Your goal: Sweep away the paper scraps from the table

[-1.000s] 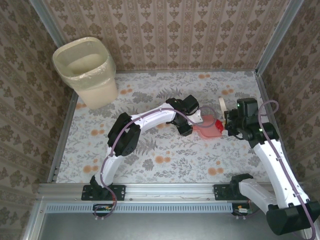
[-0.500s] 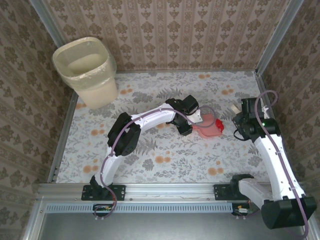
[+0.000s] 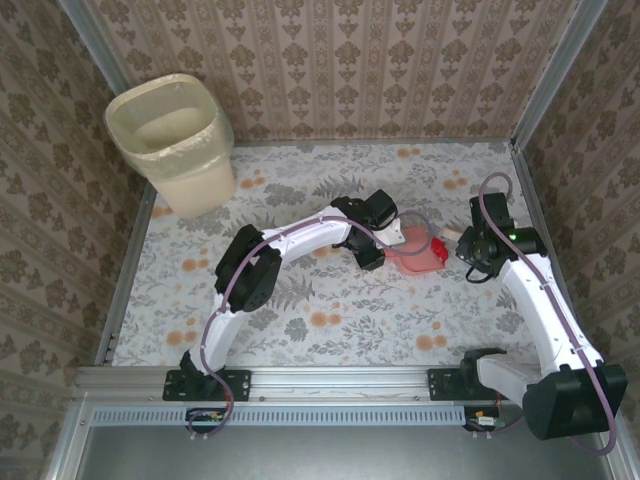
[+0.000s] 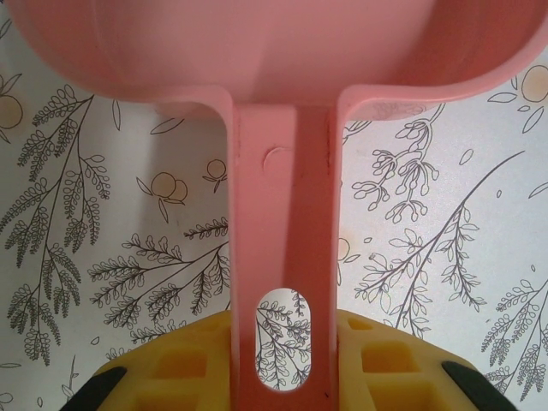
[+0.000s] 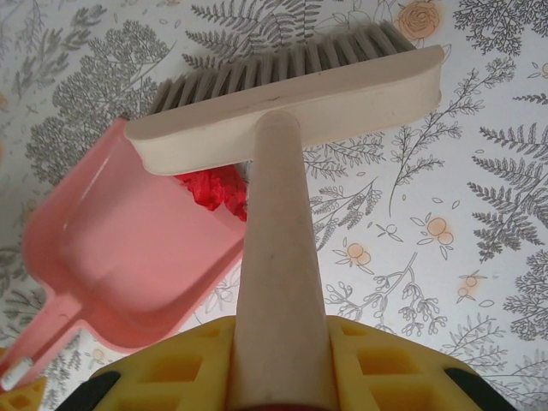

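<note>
Gripped dustpan (image 4: 274, 51) handle tight in left gripper (image 4: 278, 364), pan flat on table (image 4: 445, 257) to catch. Gripped brush (image 5: 291, 111) in right gripper (image 5: 278, 368), bristles at dustpan's mouth, coming down beside the red scrap.

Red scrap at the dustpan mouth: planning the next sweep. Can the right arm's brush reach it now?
Probably yes: the brush sits right beside the red scrap at the open lip of the dustpan, nothing between.

Top camera looks down from behind onto the whole tabletop (image 3: 300, 330); wrist cameras peer closely past their fingers (image 4: 197, 368); all share the dustpan (image 5: 128, 248).
</note>
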